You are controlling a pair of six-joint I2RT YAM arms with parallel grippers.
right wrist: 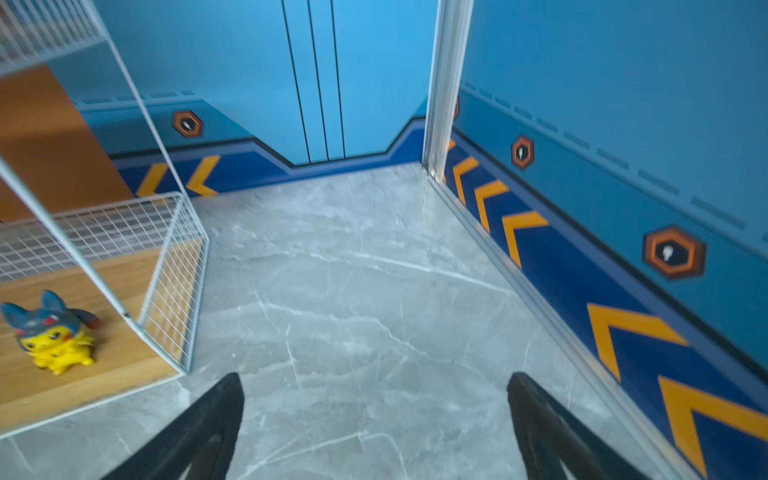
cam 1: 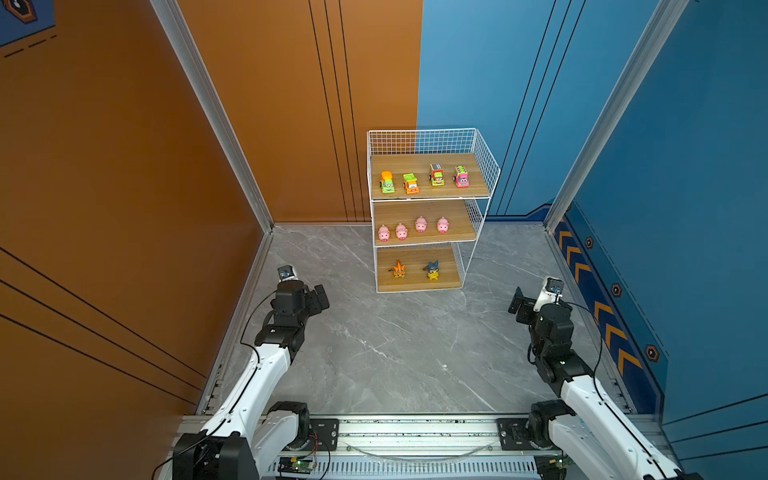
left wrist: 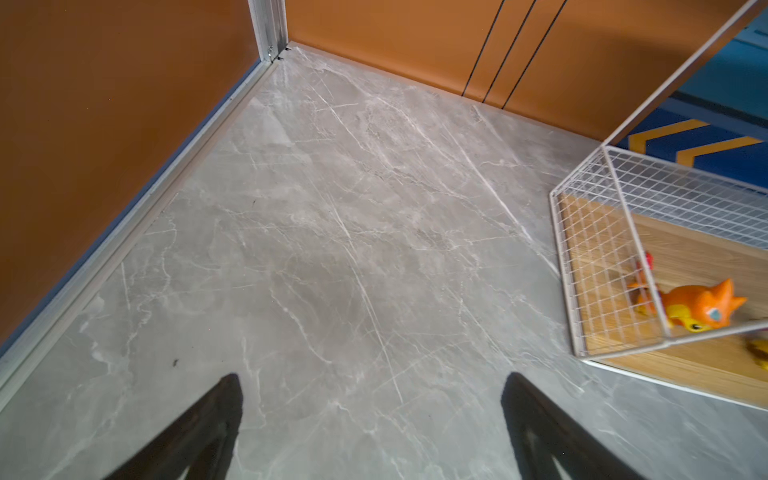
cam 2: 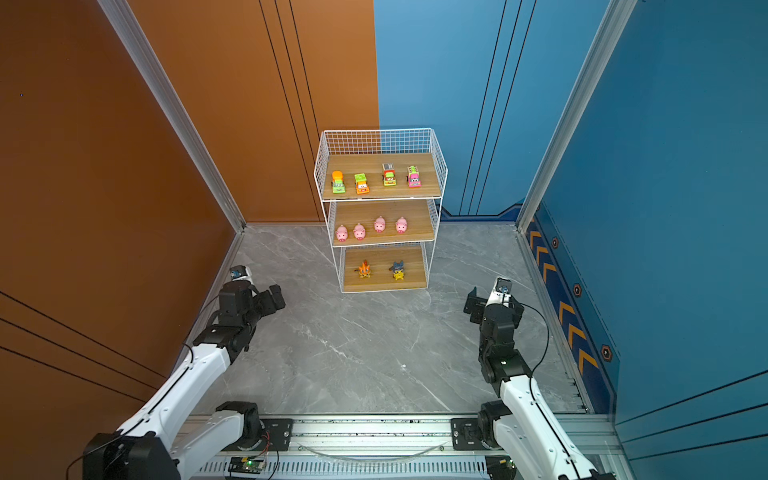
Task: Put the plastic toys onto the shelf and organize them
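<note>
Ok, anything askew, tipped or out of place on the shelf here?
Nothing stands out. On the shelf, four cars stand upright on top, four pigs in the middle, an orange cat figure and a blue-and-yellow figure at the bottom.

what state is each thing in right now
shelf, upright, toys on all three boards
toy cars, four, on their wheels, top board
pink pigs, four, upright, middle board
orange cat figure, standing, bottom board
blue-and-yellow figure, standing, bottom board
left gripper, open, empty
right gripper, open, empty
</note>
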